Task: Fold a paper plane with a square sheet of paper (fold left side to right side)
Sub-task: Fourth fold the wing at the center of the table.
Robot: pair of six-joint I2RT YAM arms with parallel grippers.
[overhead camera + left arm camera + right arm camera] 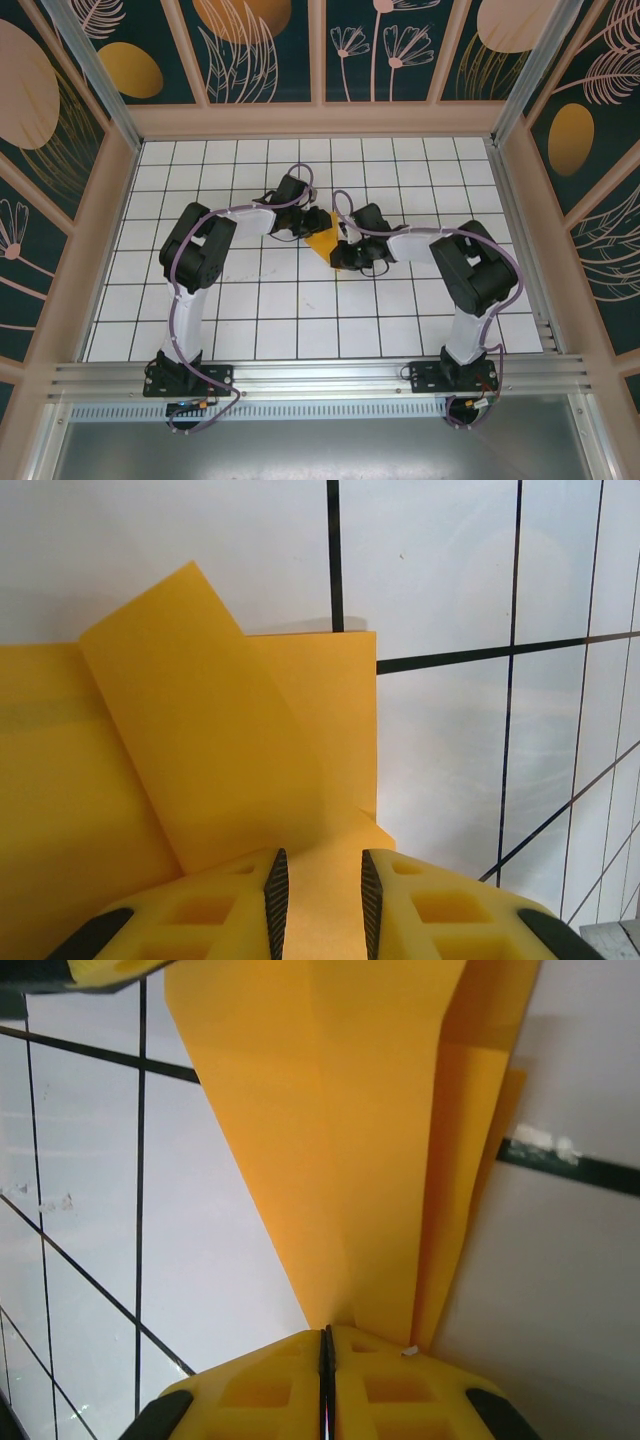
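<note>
The square sheet of paper (pixel 322 243), bright orange, lies folded into a pointed paper-plane shape at the table's middle, between both grippers. In the left wrist view the paper (pixel 200 740) shows a flap lifted over flat layers. My left gripper (pixel 322 860) stands open just over it, its jaws a small gap apart with paper showing beneath the gap. My left gripper (pixel 312 225) is at the paper's far left edge. In the right wrist view the paper (pixel 340 1140) narrows to a ridge that runs into my right gripper (pixel 327 1332), which is shut on its near tip. My right gripper (pixel 342 256) sits at the paper's near right.
The white tiled table (pixel 300 310) with black grid lines spreads all round the paper. Wooden walls (pixel 320 120) close it in at the back and sides. A metal rail (pixel 320 375) with the arm bases runs along the near edge.
</note>
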